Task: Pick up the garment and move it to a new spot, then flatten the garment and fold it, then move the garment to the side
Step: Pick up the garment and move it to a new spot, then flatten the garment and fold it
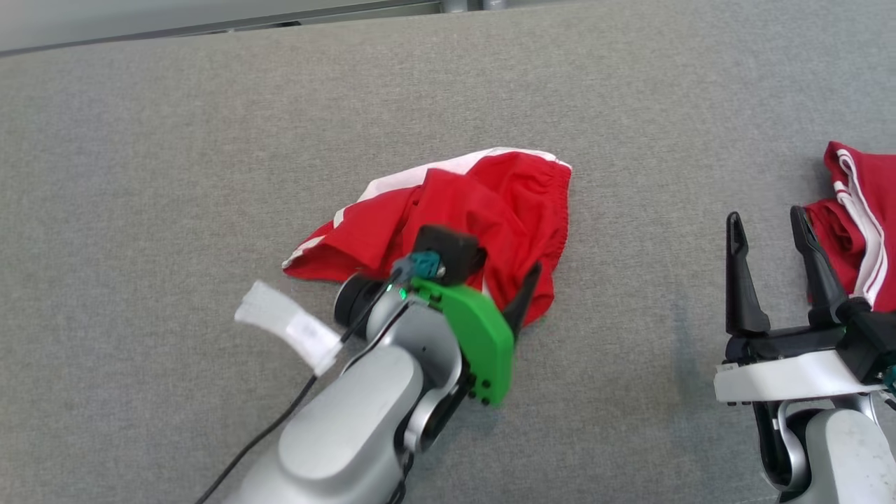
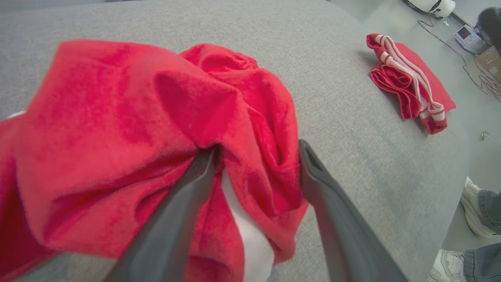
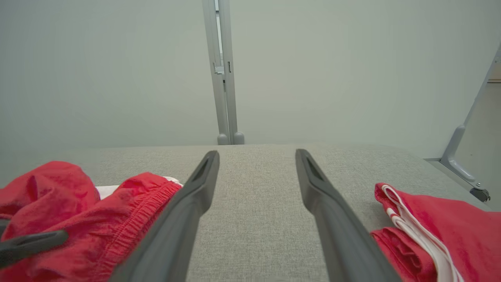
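Plainly, the garment (image 1: 490, 203) is a rumpled heap of bright red cloth, a pair of shorts by the look of it. It has a gathered elastic hem along its far right edge and white bands showing along the top and left side. It lies near the middle of the grey padded table (image 1: 210, 140), bunched into thick folds rather than spread flat, with a strip of white showing at its near edge in the left wrist view.

The left gripper (image 2: 258, 150) sits right on the near side of the heap. Its two dark fingers stand wide apart, released, with a ridge of red cloth humped up between them and draped against the left finger (image 2: 195, 184); nothing is pinched. A green plate (image 1: 476, 336) on that wrist hangs just above the table beside the cloth.

The right gripper (image 1: 766, 217) is well apart to the right, also spread open and holding nothing, over bare grey fabric. Just beyond it, at the table's right edge, lies a second garment (image 1: 864, 224), red with white stripes, folded into a neat bundle. Past that edge, the left wrist view shows a person's pale shoe (image 2: 475, 211) on the floor.
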Available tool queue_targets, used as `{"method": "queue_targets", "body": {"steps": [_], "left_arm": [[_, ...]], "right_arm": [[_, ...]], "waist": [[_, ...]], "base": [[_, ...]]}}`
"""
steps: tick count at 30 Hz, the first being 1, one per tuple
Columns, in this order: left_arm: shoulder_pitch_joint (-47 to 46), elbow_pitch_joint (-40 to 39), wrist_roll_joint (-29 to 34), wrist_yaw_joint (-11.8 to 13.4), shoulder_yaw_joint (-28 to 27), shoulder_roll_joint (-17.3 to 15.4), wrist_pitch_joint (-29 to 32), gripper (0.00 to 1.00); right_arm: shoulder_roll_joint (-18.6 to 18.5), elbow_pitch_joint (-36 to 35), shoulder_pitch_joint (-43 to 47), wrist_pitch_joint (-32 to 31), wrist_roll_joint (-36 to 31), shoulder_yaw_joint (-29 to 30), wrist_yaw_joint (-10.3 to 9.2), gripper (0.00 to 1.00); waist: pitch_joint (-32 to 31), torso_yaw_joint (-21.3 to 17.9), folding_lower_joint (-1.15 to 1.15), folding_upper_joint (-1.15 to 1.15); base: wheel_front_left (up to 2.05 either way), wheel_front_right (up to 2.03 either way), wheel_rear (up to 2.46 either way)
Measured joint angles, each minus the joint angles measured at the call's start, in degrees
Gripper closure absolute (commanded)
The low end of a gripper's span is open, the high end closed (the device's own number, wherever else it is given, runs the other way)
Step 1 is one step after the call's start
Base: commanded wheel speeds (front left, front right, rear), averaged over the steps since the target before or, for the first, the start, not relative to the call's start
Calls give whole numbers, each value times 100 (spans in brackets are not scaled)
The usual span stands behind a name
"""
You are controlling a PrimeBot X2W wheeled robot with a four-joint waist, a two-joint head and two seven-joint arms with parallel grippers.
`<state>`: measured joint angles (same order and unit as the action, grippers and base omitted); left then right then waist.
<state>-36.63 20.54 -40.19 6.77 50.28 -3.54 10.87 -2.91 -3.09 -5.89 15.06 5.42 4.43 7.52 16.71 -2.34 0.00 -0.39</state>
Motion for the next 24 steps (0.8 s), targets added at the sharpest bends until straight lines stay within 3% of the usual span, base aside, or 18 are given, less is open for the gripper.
{"method": "queue_targets", "body": {"steps": [8,12,17,24], "left_arm": [[1165,-918,-31,296,67,-732,-103,0],[1564,-1123,-77,430,129,-940,-94,0],[1694,-1068,-100,542,85,-961,-213,0],[1604,-770,-188,400,142,-728,-215,0]], "right_arm": [[1,-12,148,0,53,133,0,0],[2,8,172,0,49,89,0,0],[5,18,172,0,-13,62,0,0],[5,15,149,0,-109,44,0,0]], "waist": [[-80,58,0,0],[-82,155,0,0],[-77,224,0,0],[-5,184,0,0]], "base": [[0,0,0],[0,0,0],[0,0,0],[0,0,0]]}}
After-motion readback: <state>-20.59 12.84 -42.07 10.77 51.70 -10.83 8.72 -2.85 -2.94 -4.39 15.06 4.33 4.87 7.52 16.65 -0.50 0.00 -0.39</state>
